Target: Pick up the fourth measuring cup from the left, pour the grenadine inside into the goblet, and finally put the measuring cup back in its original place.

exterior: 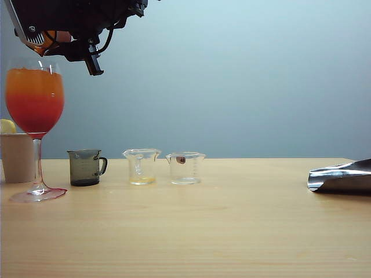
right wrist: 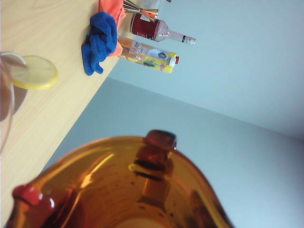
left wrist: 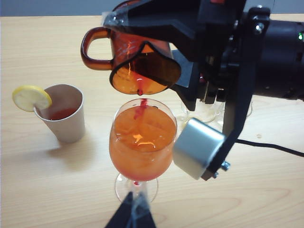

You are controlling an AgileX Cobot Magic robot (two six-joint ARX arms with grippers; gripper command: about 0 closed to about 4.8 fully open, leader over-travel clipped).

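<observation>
Little grenadine (left wrist: 139, 90) remains: right gripper (left wrist: 190, 71), clamped on the fourth measuring cup (left wrist: 137, 61), should hold its tilt over the goblet (left wrist: 142, 142) (nearly full). Left gripper (left wrist: 130, 216) near; jaws indiscernible.

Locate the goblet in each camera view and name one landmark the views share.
Exterior view: goblet stands at far left, under the right hand.
Left wrist view: centre, below the tipped fourth measuring cup.
Right wrist view: only a sliver of clear glass at the edge, possibly its rim.
Shared landmark: the lemon slice on the paper cup.
</observation>
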